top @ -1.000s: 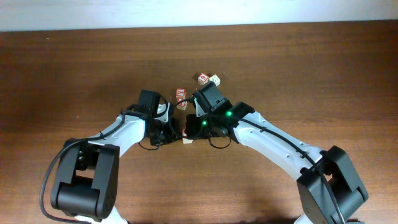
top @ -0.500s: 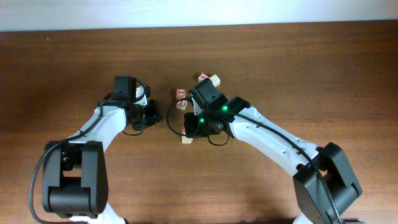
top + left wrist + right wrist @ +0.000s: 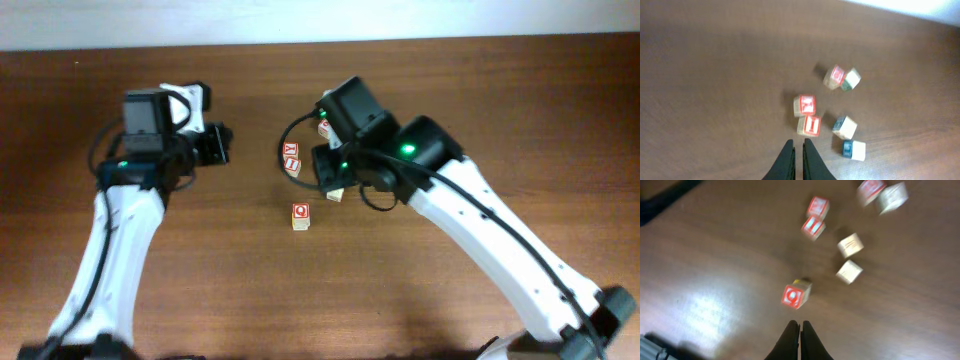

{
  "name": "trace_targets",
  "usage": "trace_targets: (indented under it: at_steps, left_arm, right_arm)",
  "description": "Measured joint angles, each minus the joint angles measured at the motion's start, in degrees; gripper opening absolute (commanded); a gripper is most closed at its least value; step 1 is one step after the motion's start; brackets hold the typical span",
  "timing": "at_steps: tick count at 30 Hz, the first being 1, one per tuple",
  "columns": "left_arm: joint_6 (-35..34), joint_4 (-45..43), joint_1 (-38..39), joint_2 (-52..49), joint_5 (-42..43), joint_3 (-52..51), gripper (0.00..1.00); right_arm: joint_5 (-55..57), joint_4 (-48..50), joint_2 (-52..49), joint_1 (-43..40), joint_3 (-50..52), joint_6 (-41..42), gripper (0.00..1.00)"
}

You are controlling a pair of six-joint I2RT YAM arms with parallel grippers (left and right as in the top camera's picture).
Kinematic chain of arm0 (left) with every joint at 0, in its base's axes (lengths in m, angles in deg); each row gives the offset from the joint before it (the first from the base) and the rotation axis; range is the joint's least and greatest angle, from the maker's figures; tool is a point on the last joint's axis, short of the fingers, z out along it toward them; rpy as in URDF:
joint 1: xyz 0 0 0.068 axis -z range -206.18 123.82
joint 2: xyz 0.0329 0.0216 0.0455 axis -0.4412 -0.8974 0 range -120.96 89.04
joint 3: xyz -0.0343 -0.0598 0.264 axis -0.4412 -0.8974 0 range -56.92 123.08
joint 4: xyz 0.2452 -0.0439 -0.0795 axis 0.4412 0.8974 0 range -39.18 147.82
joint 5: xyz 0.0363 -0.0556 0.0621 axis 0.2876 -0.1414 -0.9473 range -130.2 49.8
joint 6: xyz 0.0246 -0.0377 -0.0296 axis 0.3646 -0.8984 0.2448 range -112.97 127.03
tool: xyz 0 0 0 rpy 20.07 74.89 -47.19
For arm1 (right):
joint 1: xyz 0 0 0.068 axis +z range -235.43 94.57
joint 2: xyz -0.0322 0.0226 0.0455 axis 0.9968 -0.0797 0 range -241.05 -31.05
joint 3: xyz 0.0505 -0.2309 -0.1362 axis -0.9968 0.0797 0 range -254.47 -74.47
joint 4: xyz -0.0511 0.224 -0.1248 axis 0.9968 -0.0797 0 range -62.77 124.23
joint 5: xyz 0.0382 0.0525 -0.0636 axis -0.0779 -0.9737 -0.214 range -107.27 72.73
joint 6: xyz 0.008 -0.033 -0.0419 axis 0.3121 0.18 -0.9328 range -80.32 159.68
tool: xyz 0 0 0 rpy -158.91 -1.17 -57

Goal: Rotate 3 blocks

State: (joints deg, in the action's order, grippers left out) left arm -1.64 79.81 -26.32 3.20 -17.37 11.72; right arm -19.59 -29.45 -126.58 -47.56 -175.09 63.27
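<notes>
Since both jaws are shut and empty, draw right gripper up and away from the blocks.

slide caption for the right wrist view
Shut right gripper above eight scattered blocks, two of them stacked, on a wooden table, the Q block nearest

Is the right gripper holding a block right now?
No, the right wrist view shows the right gripper shut on nothing, with the nearest block stacked on another block ahead of it.
</notes>
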Motion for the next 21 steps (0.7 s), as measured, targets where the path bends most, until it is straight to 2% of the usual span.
trace_targets:
  at_steps: [1, 2, 3, 4, 8, 10, 16, 18, 19, 21]
  left_arm:
    - [1.4, -0.6, -0.7, 3.3, -0.3, 0.3, 0.71]
    - [2.2, -1.1, -1.8, 7.1, -1.2, 0.4, 0.99]
    - [2.9, -1.5, -3.2, 12.1, -2.9, 0.5, 0.99]
    - [3.3, -1.5, -3.7, 16.4, -4.2, 0.6, 0.99]
    - [3.3, -1.0, -3.7, 20.4, -5.4, 0.7, 0.99]
    - [3.3, 0.2, -3.7, 20.4, -5.6, 0.7, 0.99]
    - [3.3, 0.7, -3.7, 20.4, -5.7, 0.7, 0.99]
    - [3.3, 0.8, -3.7, 20.4, -5.7, 0.7, 0.99]
    - [3.3, 0.8, -3.7, 20.4, -5.7, 0.7, 0.99]
    - [3.3, 0.6, -3.7, 20.3, -5.8, 0.7, 0.99]
  right_arm:
    - [2.7, -2.5, 1.6, 0.0, -1.0, -0.2, 0.50]
    - [7.0, -5.1, 4.4, 0.0, -1.5, -0.3, 0.76]
    - [10.6, -6.7, 8.5, 0.0, -1.6, -0.6, 0.95]
    - [12.8, -8.0, 11.6, 0.1, -2.0, -0.7, 0.99]
    - [16.8, -13.5, 27.8, 0.1, -2.8, -1.1, 0.99]
    - [17.6, -13.7, 32.5, 0.1, -3.1, -1.1, 0.99]
    - [20.3, -15.0, 33.1, 0.1, -3.1, -1.1, 0.99]
    - [25.8, -10.2, 33.1, 0.0, -2.1, -1.1, 0.99]
    - [27.6, -7.5, 33.1, -1.7, -1.2, -1.1, 0.99]
    - [25.2, -2.3, 35.7, -12.0, 2.9, -1.1, 0.99]
